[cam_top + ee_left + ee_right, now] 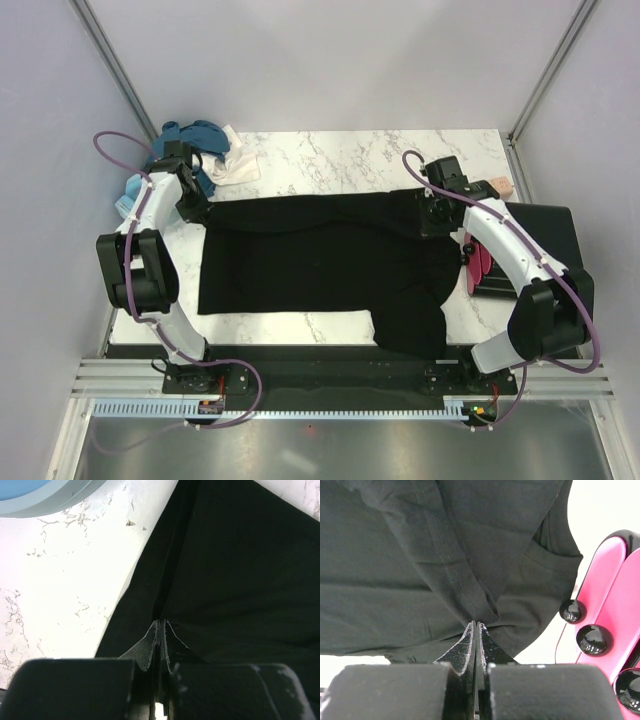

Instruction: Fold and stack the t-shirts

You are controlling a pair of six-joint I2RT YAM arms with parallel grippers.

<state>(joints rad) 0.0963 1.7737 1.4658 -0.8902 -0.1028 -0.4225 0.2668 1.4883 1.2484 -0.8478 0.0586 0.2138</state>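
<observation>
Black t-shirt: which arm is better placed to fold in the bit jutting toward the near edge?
Right, likely. The black t-shirt juts out near-right; the right tool pinches its far-right edge, the left tool its far-left corner, farther off.

You have one black t-shirt (320, 255) spread wide and wrinkled across the table (340, 160); one part reaches the near edge at the right. The left hand (160, 625) and the right hand (477, 625) pinch its far corners. In the far left corner, a teal-blue t-shirt (197, 134), a white t-shirt (236, 166) and a light blue t-shirt (130, 190) lie crumpled together.
</observation>
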